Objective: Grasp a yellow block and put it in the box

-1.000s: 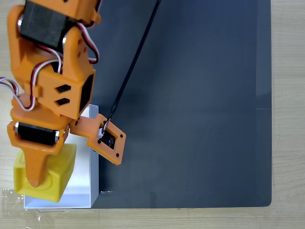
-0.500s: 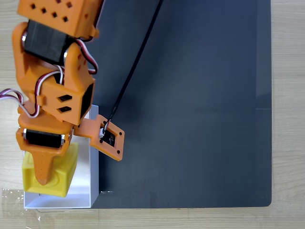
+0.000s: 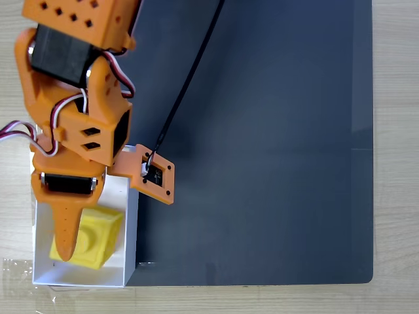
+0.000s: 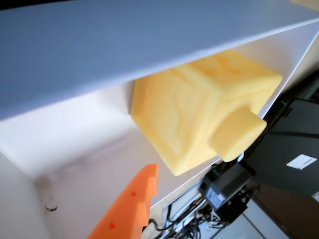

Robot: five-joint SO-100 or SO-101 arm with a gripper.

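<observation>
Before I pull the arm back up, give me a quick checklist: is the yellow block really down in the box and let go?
1. Yellow block inside the walls of the box: ok in the fixed view.
2. Block resting flat on the box floor: cannot tell; the wrist view shows it tilted near a wall.
3. Gripper released: ok; one orange finger sits apart from the block in the wrist view, the other is hidden.
4. Finger clear of the block for lifting: not ok from above; the finger overlaps the block's left side.
5. Cable clear of the box: ok, it runs over the dark mat.
</observation>
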